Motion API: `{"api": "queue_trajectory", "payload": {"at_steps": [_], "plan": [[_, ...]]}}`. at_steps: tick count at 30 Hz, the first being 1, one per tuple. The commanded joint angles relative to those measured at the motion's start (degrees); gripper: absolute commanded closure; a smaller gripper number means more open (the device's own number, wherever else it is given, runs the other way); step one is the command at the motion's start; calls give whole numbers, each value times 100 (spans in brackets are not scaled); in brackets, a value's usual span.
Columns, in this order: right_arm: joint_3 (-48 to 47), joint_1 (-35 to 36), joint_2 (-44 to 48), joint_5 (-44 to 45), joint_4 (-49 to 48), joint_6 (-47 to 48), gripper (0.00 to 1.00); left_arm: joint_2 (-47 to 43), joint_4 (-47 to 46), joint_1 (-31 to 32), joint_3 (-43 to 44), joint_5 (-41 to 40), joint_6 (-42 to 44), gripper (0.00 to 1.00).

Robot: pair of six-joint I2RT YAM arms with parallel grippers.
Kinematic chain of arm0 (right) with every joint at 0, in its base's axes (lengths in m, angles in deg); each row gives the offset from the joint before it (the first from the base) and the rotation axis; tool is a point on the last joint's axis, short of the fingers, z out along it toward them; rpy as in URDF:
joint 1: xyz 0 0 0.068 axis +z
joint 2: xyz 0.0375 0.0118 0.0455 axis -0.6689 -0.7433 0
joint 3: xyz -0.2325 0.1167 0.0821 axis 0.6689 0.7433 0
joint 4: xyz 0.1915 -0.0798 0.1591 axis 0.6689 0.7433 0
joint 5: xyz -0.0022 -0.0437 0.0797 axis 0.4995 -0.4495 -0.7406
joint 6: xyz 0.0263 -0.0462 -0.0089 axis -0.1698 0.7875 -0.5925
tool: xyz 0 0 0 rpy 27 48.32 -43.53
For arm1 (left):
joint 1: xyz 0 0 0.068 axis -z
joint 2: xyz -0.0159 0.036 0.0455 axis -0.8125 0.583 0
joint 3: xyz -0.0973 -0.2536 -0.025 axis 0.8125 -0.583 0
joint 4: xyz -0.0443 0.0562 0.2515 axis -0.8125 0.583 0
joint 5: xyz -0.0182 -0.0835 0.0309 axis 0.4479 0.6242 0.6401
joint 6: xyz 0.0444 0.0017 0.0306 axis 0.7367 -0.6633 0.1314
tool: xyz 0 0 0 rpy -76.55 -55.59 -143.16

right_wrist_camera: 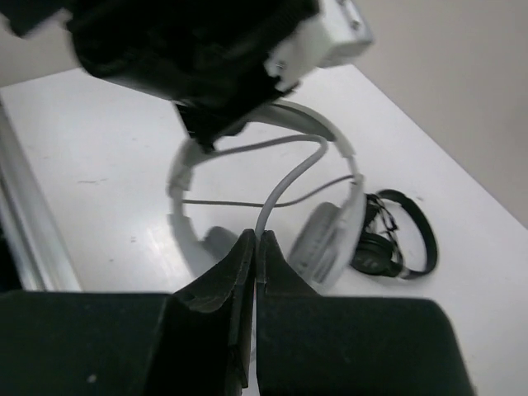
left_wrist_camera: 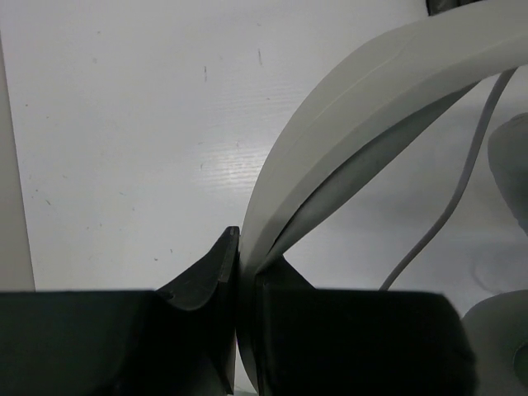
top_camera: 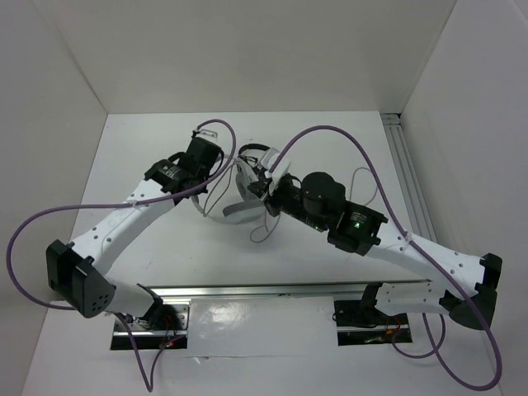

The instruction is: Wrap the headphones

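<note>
Both arms stretch inward over the white surface [top_camera: 140, 157] and meet near its middle. There the left fingers [left_wrist_camera: 210, 268] clamp the wide headband [left_wrist_camera: 371, 91] of the large white-and-grey over-ear headphones [top_camera: 237, 212], and the right fingers [right_wrist_camera: 233, 266] pinch their thin grey cable [right_wrist_camera: 285, 186].

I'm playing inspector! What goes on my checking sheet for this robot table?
Surface: white table top, a few faint marks.
Job's things: large white and light-grey over-ear headphones, between the two arms.
Clutter: small black headphones, lying beside the white ear cup.
Grippers: left gripper shut on the wide headband; right gripper shut on the thin grey cable.
Cables: purple robot cables, looping off both arms.
Surroundings: white walls; metal rail along the right edge.
</note>
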Motion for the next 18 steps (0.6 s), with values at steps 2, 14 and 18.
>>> {"api": "queue_trajectory", "payload": {"at_steps": [2, 14, 18], "plan": [[-172, 13, 211, 1212, -63, 454, 100, -519, 13, 33, 184, 858, 351, 100], [-277, -381, -623, 2839, -969, 939, 100, -1212, 365, 648, -53, 1695, 634, 100], [-330, -960, -948, 2340, -969, 403, 100, -1354, 689, 859, 315, 1440, 493, 100]]}}
